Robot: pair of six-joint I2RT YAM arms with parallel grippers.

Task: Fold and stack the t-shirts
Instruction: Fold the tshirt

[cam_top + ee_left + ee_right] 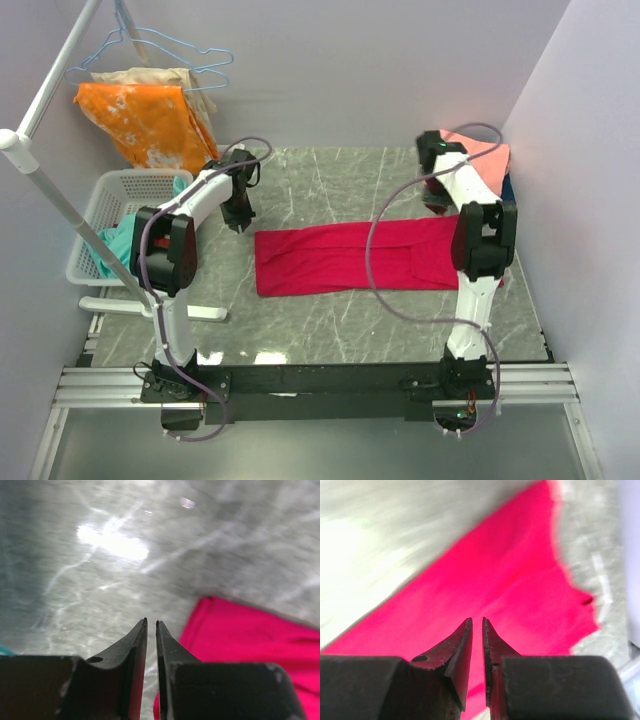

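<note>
A crimson-red t-shirt (340, 260) lies folded into a long flat band across the middle of the table. My left gripper (240, 225) hovers just off the band's far left corner. The left wrist view shows that gripper (151, 622) open by only a narrow slit and empty, with the red cloth (250, 630) to its right. My right gripper (437, 205) hangs over the band's right end. Its jaws (476, 620) are also open by a thin gap, with nothing between them and red cloth (495, 580) below. A salmon-pink t-shirt (485, 155) lies on a dark blue one (507, 188) at the far right corner.
A white basket (110, 195) holding teal cloth (118, 245) stands on the table's left end. An orange white-blotched cloth (150, 120) and hangers (175, 50) hang from a white rail (50, 190) at the back left. Walls close in behind and on the right.
</note>
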